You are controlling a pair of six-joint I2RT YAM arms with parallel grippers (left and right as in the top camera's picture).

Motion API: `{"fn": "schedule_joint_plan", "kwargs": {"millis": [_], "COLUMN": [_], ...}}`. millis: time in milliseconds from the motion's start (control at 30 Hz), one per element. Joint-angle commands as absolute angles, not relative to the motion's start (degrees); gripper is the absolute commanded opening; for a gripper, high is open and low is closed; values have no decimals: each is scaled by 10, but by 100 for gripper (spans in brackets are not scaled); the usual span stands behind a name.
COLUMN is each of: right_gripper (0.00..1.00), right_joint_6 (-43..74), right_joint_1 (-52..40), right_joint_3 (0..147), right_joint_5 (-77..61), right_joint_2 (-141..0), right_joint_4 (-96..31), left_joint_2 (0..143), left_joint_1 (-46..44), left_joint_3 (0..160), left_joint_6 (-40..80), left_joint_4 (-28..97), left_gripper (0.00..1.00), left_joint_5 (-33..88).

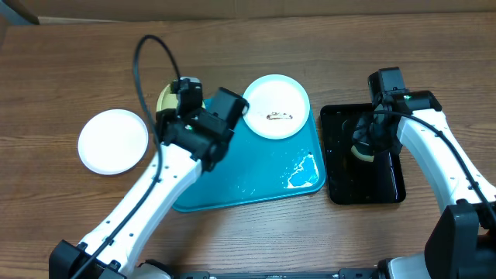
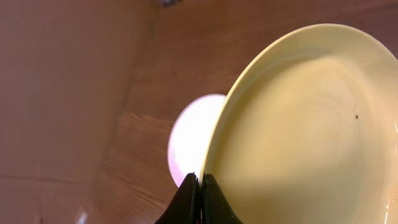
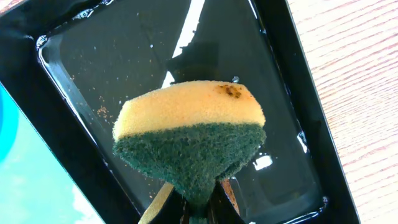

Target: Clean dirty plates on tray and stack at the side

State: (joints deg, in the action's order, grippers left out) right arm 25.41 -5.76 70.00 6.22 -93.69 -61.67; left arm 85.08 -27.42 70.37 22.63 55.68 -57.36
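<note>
The turquoise tray (image 1: 256,182) lies mid-table. A white plate (image 1: 277,106) with a dark smear rests on its far right corner. My left gripper (image 1: 180,108) is shut on the rim of the pale yellow-green plate (image 1: 165,97), held tilted above the tray's far left corner; in the left wrist view the plate (image 2: 305,130) fills the right side, pinched between the fingers (image 2: 200,186). A clean white plate (image 1: 113,141) lies on the table left of the tray and shows behind it (image 2: 189,140). My right gripper (image 1: 366,139) is shut on a yellow-green sponge (image 3: 189,134) over the black tray (image 3: 112,68).
The narrow black tray (image 1: 387,186) sits right of the turquoise tray and holds water. White foam patch (image 1: 304,174) lies on the turquoise tray's near right corner. A black cable (image 1: 139,58) loops above the left arm. Cardboard wall runs along the table's far edge.
</note>
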Motion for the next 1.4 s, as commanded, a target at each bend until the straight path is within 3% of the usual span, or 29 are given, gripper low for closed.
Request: {"fn": "schedule_joint_plan", "kwargs": {"millis": [0, 233, 467, 700, 1067, 1100, 1167, 1200, 1367], "right_gripper": [4, 4, 4, 4, 4, 4, 4, 4, 4], "right_joint_6": [250, 250, 250, 250, 250, 250, 250, 250, 250], "right_joint_1": [-57, -57, -57, -57, -57, -57, -57, -57, -57], "right_joint_3": [696, 696, 696, 696, 696, 696, 696, 696, 696], "right_joint_5": [63, 63, 63, 63, 63, 63, 63, 63, 63], "right_joint_2": [-927, -927, -927, -927, -927, -927, -927, -927, -927], "right_joint_4": [-619, -621, -623, -632, -636, -636, -636, -636, -636], "left_joint_2": [837, 841, 863, 895, 911, 911, 911, 911, 911], "left_joint_1": [-198, 3, 172, 233, 255, 255, 255, 255, 249], "left_joint_3": [715, 715, 715, 714, 714, 714, 715, 715, 715], "left_joint_6": [240, 182, 183, 182, 187, 187, 187, 187, 187], "left_joint_4": [554, 530, 491, 444, 443, 444, 446, 449, 476], "left_gripper": [4, 4, 4, 4, 4, 6, 40, 45, 49], "left_joint_5": [-451, -211, -116, -135, -156, -154, -149, -139, -40]}}
